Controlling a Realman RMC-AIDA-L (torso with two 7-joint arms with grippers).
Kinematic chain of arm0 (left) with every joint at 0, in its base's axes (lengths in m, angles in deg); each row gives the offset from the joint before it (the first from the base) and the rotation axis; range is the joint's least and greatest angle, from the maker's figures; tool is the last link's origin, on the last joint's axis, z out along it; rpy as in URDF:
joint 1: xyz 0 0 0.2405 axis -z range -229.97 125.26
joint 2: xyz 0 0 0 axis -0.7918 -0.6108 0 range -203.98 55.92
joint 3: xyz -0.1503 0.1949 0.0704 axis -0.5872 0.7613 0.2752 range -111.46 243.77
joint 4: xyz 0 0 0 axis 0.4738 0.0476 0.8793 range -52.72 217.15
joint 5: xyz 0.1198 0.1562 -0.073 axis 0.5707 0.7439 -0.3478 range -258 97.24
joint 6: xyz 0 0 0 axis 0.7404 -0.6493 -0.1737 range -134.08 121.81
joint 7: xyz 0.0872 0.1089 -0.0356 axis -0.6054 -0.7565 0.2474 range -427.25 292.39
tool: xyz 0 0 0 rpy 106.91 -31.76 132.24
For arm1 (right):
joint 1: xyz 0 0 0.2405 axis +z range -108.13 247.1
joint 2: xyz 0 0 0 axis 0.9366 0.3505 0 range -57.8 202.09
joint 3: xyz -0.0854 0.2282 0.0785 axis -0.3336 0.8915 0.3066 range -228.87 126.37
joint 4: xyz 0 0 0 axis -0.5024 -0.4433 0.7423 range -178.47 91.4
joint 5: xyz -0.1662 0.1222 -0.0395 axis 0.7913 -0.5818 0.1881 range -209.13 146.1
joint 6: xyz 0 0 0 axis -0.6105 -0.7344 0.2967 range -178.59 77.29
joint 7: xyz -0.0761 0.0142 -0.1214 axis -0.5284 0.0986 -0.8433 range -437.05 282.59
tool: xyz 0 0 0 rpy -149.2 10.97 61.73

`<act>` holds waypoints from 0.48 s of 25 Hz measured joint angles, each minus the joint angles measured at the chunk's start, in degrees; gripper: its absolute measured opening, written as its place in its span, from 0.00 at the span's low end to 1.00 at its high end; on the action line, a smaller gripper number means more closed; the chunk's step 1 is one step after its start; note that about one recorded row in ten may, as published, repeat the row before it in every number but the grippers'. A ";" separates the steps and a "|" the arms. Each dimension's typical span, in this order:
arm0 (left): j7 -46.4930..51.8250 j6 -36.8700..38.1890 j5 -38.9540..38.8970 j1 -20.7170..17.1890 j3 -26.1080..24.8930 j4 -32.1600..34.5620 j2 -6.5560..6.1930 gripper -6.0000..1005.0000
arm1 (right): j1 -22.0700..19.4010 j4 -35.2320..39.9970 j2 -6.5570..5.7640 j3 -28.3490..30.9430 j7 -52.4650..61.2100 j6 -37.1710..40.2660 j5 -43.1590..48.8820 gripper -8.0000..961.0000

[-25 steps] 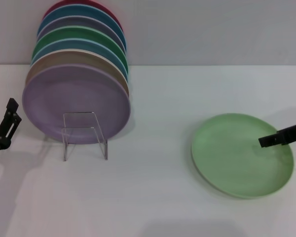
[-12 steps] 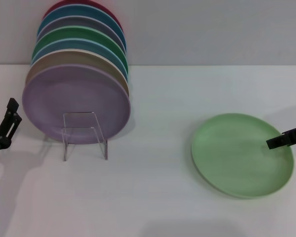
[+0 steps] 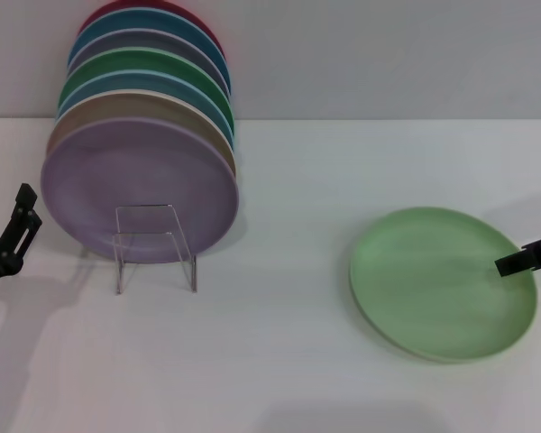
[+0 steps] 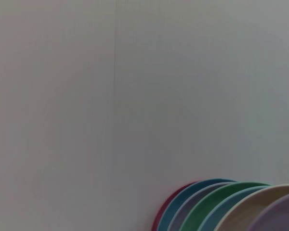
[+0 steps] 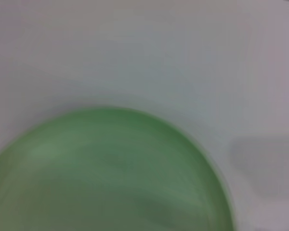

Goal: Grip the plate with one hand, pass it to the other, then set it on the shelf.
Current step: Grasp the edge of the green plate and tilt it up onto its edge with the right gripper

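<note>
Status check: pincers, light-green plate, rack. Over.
Right pincer over the light-green plate's right rim, not gripping. Left pincer idle at far left. Plate flat on the table. Wire rack already holds a stack, lilac plate in front.

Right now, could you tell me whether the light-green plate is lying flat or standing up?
Lying flat: the light-green plate rests face up on the white table, apart from the rack.

One light-green plate [image 3: 443, 283] flat, seven racked plates [image 3: 140, 185] — one wire shelf [image 3: 155, 245], two pincers — left pincer [image 3: 9, 242], right pincer [image 3: 528, 256].
</note>
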 joint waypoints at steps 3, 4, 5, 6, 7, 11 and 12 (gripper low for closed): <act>0.02 -0.03 0.02 0.30 0.00 0.22 0.01 0.80 | -0.12 0.16 -0.02 0.05 0.07 0.47 0.44 0.62; 0.02 -0.03 0.02 0.40 0.00 0.29 0.00 0.80 | -0.12 0.43 -0.02 0.04 0.07 0.61 0.60 0.61; 0.02 -0.04 0.02 0.51 0.00 0.38 0.01 0.80 | -0.05 0.82 -0.03 0.04 0.07 0.83 0.72 0.61; 0.03 -0.04 0.02 0.64 0.00 0.44 0.01 0.80 | 0.12 1.53 -0.03 0.01 0.08 1.32 0.80 0.61; 0.03 -0.04 0.02 0.64 0.00 0.44 0.01 0.80 | 0.12 1.53 -0.03 0.01 0.08 1.32 0.80 0.61; 0.05 -0.04 0.02 0.69 0.03 0.46 0.01 0.80 | 0.33 2.85 -0.03 -0.09 0.09 2.49 0.80 0.59; 0.05 -0.04 0.02 0.69 0.03 0.46 0.01 0.80 | 0.33 2.85 -0.03 -0.09 0.09 2.49 0.80 0.59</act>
